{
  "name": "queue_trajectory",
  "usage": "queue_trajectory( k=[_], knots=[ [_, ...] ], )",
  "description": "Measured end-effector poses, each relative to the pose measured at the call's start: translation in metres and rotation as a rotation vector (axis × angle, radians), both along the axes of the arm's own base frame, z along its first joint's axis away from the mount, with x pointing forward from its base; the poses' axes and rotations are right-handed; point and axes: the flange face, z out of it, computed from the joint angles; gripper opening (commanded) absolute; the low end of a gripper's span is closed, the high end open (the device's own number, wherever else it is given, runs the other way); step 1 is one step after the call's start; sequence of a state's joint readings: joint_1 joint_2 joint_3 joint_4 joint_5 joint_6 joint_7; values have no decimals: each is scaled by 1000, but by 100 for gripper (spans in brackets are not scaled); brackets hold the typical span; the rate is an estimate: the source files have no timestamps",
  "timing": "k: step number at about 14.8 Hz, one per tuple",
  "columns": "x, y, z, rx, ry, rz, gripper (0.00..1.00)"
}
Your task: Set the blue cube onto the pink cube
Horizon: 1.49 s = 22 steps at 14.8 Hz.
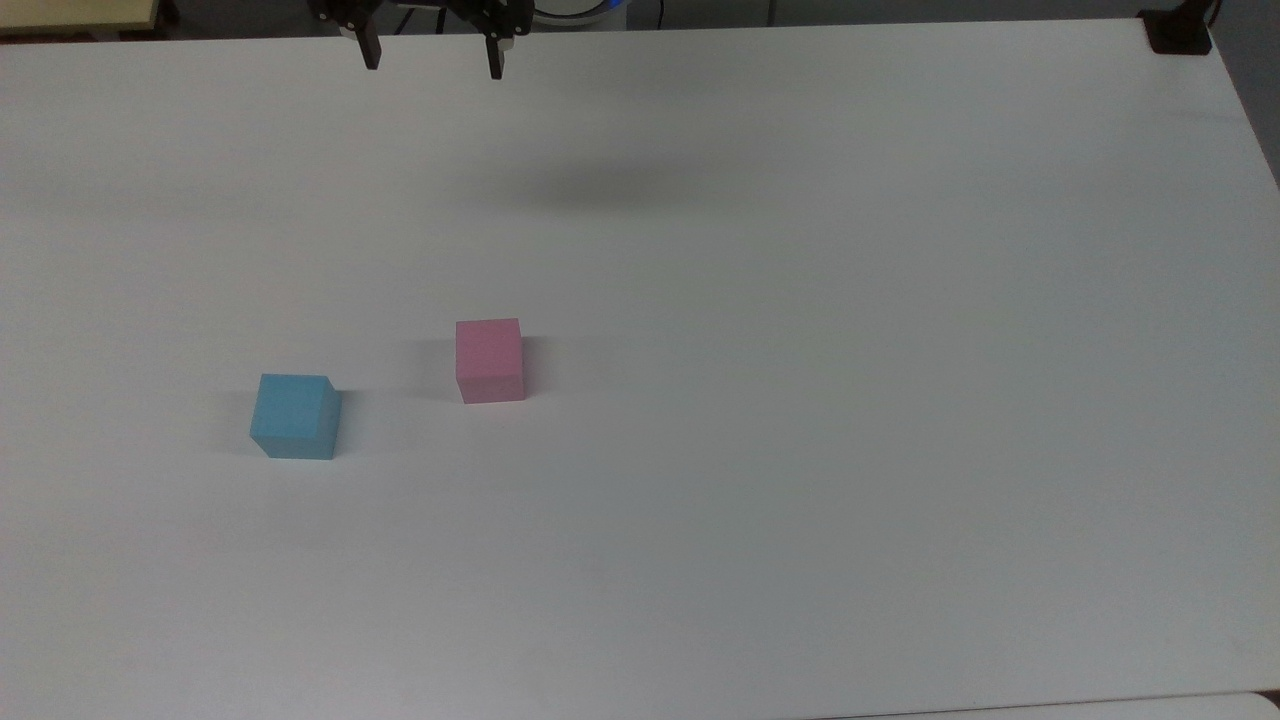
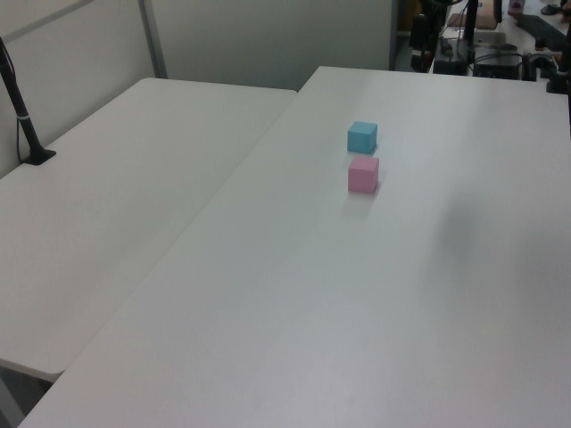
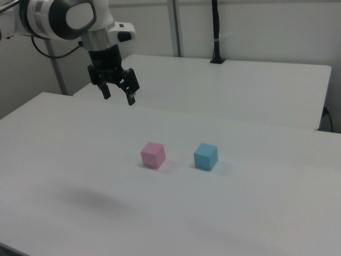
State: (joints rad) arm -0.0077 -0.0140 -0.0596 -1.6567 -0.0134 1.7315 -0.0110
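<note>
- Blue cube [image 1: 295, 417] sat flat on the white table [image 1: 800, 400], at the top view's left, nothing touching it.
- Pink cube [image 1: 490, 361] stood near it on the same surface, at the top view's right of the blue one and a little farther up the picture; a clear strip of table lay between them.
- Right view showed the order reversed: pink cube [image 3: 153, 155] at the right view's left, blue cube [image 3: 205, 156] at the right view's right. Left view had the blue cube [image 2: 362, 137] just behind the pink cube [image 2: 363, 174].
- Gripper [image 1: 433, 58] hung high over the far edge of the table, well apart from both cubes; the right view put the gripper [image 3: 119, 96] up in the air, fingers pointing down.
- Jaws stood wide apart and held nothing.
- Both cubes looked upright, neither stacked.
- Judgement: you were at the very start, with the reach toward the blue cube not yet made.
- Next move, as I read it, called for you to bring the gripper across above the blue cube, square the fingers to two opposite faces, then descend around it before closing.
- Watch the pink cube during that approach; it sat near enough to be nudged.
</note>
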Motion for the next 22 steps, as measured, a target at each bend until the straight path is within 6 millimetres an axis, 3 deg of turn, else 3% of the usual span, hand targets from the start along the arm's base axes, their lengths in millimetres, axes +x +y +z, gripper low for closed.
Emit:
queue_trajectory(
  k=[18,22],
  knots=[
    [0,1,-2,0,3,1,100],
    [0,-12,-3,1,5,-22,100]
  ],
)
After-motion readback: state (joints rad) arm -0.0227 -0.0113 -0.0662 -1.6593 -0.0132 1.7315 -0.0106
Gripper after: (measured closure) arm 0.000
